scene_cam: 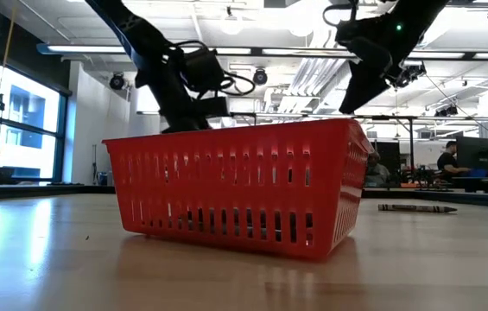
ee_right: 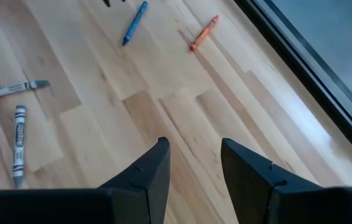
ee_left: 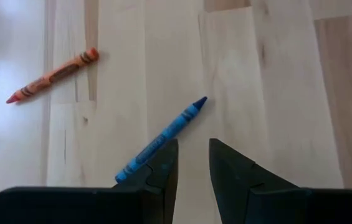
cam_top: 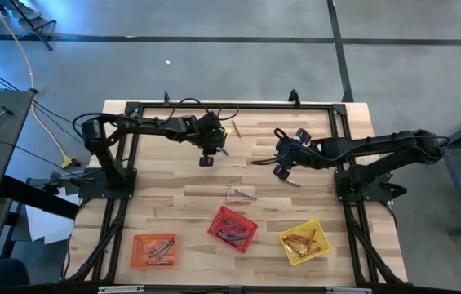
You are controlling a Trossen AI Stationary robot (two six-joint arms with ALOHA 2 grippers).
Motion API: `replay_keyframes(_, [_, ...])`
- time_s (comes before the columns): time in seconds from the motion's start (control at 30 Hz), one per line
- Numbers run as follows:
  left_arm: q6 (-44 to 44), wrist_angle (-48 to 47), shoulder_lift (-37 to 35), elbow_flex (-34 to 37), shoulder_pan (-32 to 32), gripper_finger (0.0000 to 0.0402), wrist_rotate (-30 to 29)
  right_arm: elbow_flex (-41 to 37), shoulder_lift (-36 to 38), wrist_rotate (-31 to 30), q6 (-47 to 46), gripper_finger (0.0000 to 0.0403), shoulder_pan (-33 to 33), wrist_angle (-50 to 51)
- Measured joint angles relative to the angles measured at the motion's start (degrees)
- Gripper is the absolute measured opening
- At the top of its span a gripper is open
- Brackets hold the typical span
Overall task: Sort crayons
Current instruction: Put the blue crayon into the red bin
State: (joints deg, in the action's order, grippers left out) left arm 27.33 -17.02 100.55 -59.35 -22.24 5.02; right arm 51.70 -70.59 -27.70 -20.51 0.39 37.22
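My left claw (ee_left: 193, 163) part open, empty, hovering over blue crayon (ee_left: 161, 138) to line up pick. My right claw (ee_right: 194, 163) open, empty, waiting clear. Red basket (cam_top: 232, 229) likely target.

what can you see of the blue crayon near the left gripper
The blue crayon is a thin stick in a blue paper wrapper with dark print and a pointed tip. It lies flat and diagonal on the pale wooden table, loose, not in any basket. Its blunt end shows just beside one finger of the left gripper, whose fingers stand apart and empty just above it. An orange crayon lies apart from it.
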Motion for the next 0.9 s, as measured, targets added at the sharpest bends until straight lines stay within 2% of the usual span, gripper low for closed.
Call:
replay_keyframes(0.43, [1.17, 0.48, 0.97, -0.01, -0.20, 0.0077, -0.99, 0.00, 0.00, -0.02, 0.00, 0.0137, -0.79, -0.16])
replay_keyframes(0.6, [1.24, 3.63, 0.97, 0.00, -0.07, 0.0087, -5.59, -0.02, 0.00, -0.02, 0.00, 0.0137, -0.79, -0.14])
replay_keyframes(0.9, [-13.12, 16.83, 0.96, -0.01, 1.74, 0.0083, -14.34, -0.02, 0.00, -1.36, 0.04, 0.0137, -0.77, -0.15])
